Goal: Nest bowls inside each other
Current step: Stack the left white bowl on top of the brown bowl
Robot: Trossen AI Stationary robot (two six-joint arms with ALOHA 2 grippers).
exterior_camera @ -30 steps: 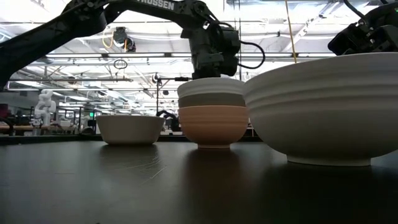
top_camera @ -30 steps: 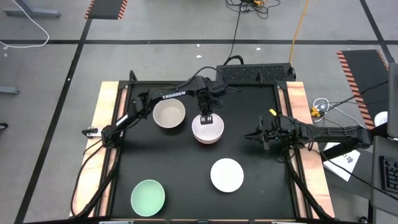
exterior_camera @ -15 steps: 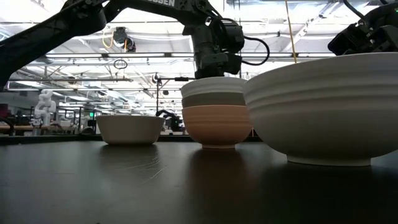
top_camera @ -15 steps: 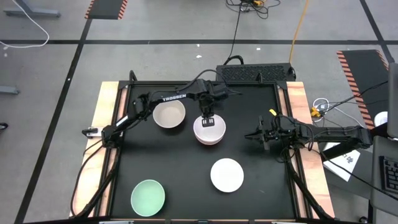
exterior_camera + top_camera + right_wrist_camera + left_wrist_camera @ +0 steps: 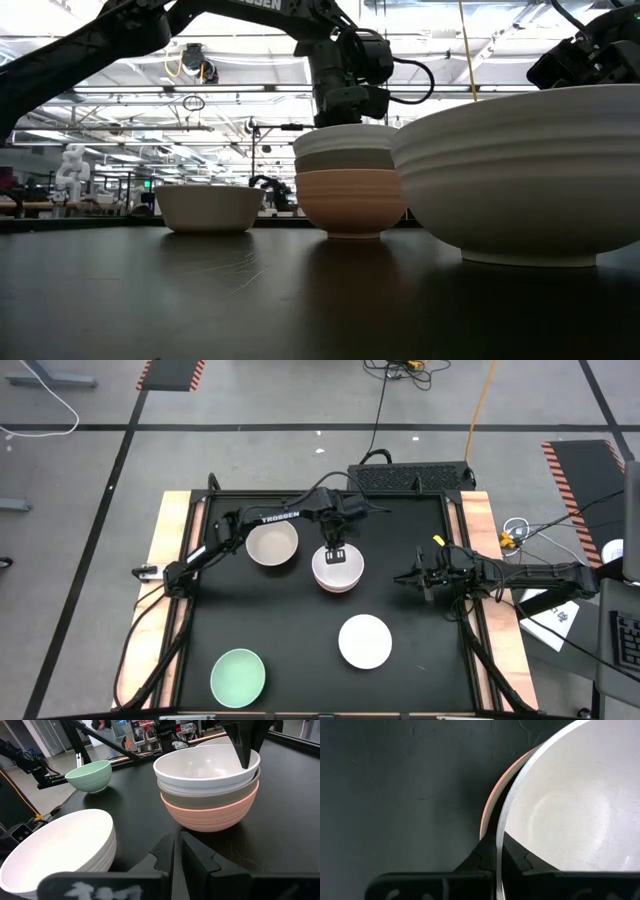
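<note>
Look at the middle of the black bench [image 5: 400,670] in the high view: your left pincer [image 5: 335,553] stands over a stack of three bowls, its fingers pinched on the rim of the top white bowl [image 5: 340,568] at that bowl's 12 o'clock edge. The left wrist view confirms the grasp, one finger inside the rim and one outside. That white bowl sits nested in an olive-brown bowl [image 5: 345,159], which sits in a salmon-orange bowl [image 5: 350,201] resting on the bench.

White lettering reading "TROSSEN" [image 5: 280,516] runs along your left arm's forearm; no other writing can be read.

The remaining bowls stand apart. A beige-grey bowl [image 5: 272,543] is at about 10 o'clock from the stack, just beside it. A second white bowl [image 5: 365,641] lies at about 5 o'clock from the stack. A mint green bowl [image 5: 238,676] sits well apart toward 7 o'clock, near the bench's front left corner.

Your right pincer [image 5: 404,577] waits at about 3 o'clock from the stack, near the right edge of the bench, and its wrist view shows the two dark fingers pressed together with nothing between them.
</note>
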